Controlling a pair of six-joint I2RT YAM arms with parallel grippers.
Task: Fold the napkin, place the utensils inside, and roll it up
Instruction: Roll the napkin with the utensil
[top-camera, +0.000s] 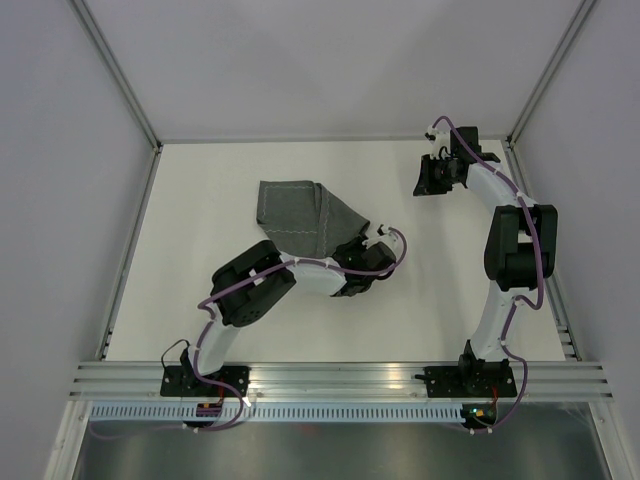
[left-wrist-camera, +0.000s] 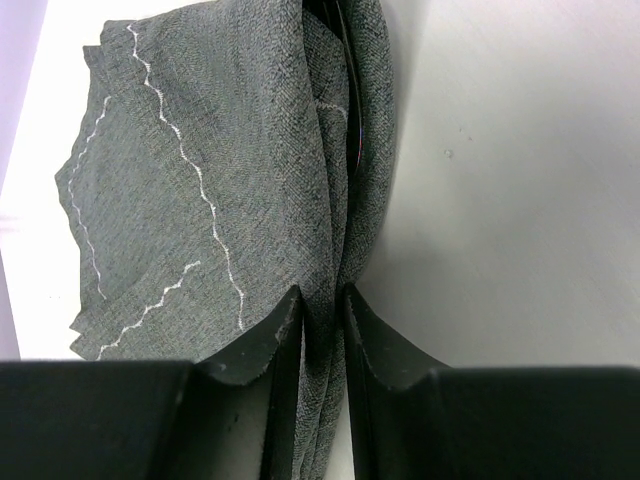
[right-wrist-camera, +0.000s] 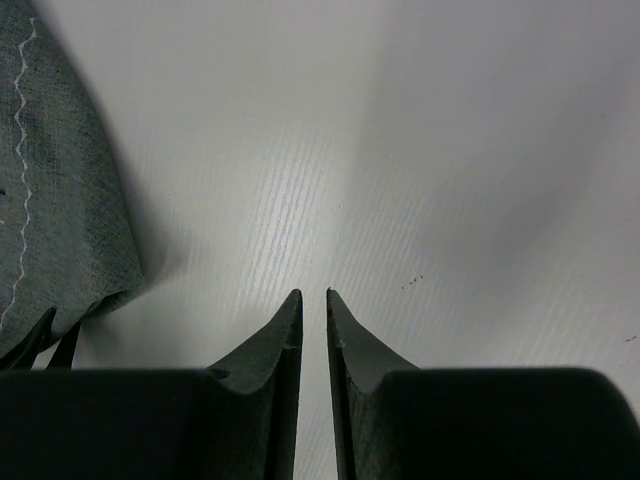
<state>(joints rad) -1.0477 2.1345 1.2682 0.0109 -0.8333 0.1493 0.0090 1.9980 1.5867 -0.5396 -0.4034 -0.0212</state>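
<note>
Left gripper (left-wrist-camera: 322, 300): we see it clamped on a bunched fold of the napkin, with cloth filling the gap between both fingers (left-wrist-camera: 280, 335).
Napkin (top-camera: 300, 215): we find it near the middle of the table, slightly to the left, lying in loose layers. Its right end runs into the left gripper. A pale wavy stitched line (left-wrist-camera: 190, 160) follows its hems.
Table (top-camera: 230, 310): we see a white surface under both arms.
Right gripper (right-wrist-camera: 313, 295): we see its jaws nearly together with only a thin slit between the tips. Bare table shows through the slit and nothing is in it. From above, it sits at the far right of the table, well apart from the napkin.
Right wrist view: we see the napkin's edge at the left border.
</note>
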